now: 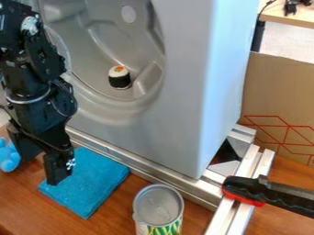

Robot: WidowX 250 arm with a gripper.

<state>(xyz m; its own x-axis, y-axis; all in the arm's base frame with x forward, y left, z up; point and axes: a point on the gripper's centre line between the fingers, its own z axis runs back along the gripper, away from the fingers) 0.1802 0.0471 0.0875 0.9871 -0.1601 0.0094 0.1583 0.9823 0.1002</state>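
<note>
Nearest the camera, you have a can [158, 204] with a silvery top and a green-and-yellow patterned side, standing upright to the right of the pincer [40, 168] and nearer you. Just beside the pincer, overlapping one fingertip in your view, lies the folded cloth [87, 185]; you cannot tell whether the two touch. Your black arm [40, 78] comes in at the upper left and hangs down with the pincer pointing at the tabletop [25, 202], its two fingers spread apart, one to the left and one to the right. That cloth is bright blue, rough like towelling, flat and roughly rectangular, with one corner turned toward you. Left of the pincer you see a light-blue, lumpy object [8, 156]. Behind and to the right, a metal rail [144, 170] runs past the cloth under a tall grey sink [184, 92]. Up in its basin sits a sushi roll [120, 77], white on top with an orange and green centre and a black wrap. Well right of the pincer, a black-and-red clamp [245, 190] grips the metal frame; cardboard [279, 87] stands behind it.
</note>
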